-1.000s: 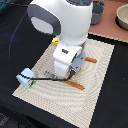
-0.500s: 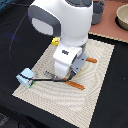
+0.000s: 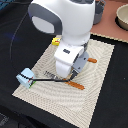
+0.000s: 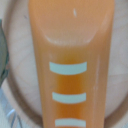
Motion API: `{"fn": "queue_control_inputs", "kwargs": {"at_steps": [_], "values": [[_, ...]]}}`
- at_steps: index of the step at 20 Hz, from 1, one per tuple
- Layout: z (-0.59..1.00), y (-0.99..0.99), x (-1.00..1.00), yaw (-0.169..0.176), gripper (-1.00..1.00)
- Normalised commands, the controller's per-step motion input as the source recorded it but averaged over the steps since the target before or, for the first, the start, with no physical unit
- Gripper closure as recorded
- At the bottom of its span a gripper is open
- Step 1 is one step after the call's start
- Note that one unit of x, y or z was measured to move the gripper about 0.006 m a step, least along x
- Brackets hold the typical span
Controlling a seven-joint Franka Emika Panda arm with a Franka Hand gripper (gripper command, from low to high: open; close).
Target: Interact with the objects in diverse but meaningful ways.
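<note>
My gripper [image 3: 70, 75] hangs low over the middle of a beige placemat [image 3: 100, 95], and the white wrist above hides its fingers. An orange handle [image 4: 70, 60] with pale stripes fills the wrist view, lying over the placemat. No fingertip shows there. A pale blue-and-white milk carton [image 3: 25, 78] stands at the mat's corner toward the exterior view's left. A small yellow object [image 3: 56, 42] peeks out behind the arm. An orange-handled utensil [image 3: 77, 86] lies just beside the gripper, and another orange handle [image 3: 92, 60] shows past the wrist.
A tan bowl [image 3: 122, 17] sits on a pinkish surface toward the exterior view's right, with a grey pot [image 3: 99, 11] beside it. A black cable [image 3: 45, 78] runs from the gripper toward the carton. Dark tabletop surrounds the mat.
</note>
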Motion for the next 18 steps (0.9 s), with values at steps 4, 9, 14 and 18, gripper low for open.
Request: {"fn": "queue_control_inputs", "kwargs": {"at_steps": [4,9,14,18], "values": [[0.82,0.04,0.00,0.000,-1.00],[0.57,0.00,0.00,-0.015,-1.00],[0.42,0.07,0.00,-0.021,-1.00],[0.30,0.56,-0.10,-0.005,-1.00]]}}
